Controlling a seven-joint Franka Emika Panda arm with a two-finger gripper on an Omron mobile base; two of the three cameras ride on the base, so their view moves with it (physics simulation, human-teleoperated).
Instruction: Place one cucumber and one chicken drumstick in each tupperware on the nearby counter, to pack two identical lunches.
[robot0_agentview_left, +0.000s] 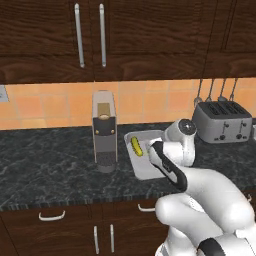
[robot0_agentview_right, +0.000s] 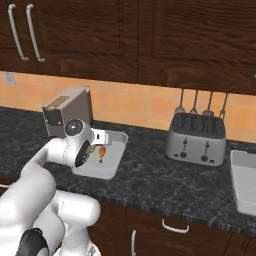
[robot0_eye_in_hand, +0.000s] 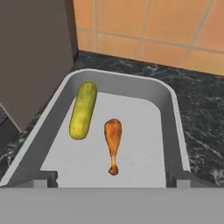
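- Your tool (robot0_eye_in_hand: 112, 181) hangs above the near end of the first tupperware (robot0_eye_in_hand: 168, 103), its fingers (robot0_eye_in_hand: 46, 178) spread wide apart with nothing between them.
- You can see one cucumber (robot0_eye_in_hand: 83, 110) lying inside that tupperware along its wall on the coffee-machine side, and one chicken drumstick (robot0_eye_in_hand: 113, 143) lying beside it near the middle; the two are close but apart.
- That tupperware sits on the black surface (robot0_agentview_left: 45, 160) just beside the coffee machine (robot0_agentview_left: 104, 131), between it and the steel toaster (robot0_agentview_right: 196, 137).
- Look to the right edge of the surface in the right base view: the second tupperware (robot0_agentview_right: 245, 182) sits there past the toaster, well apart from the first.
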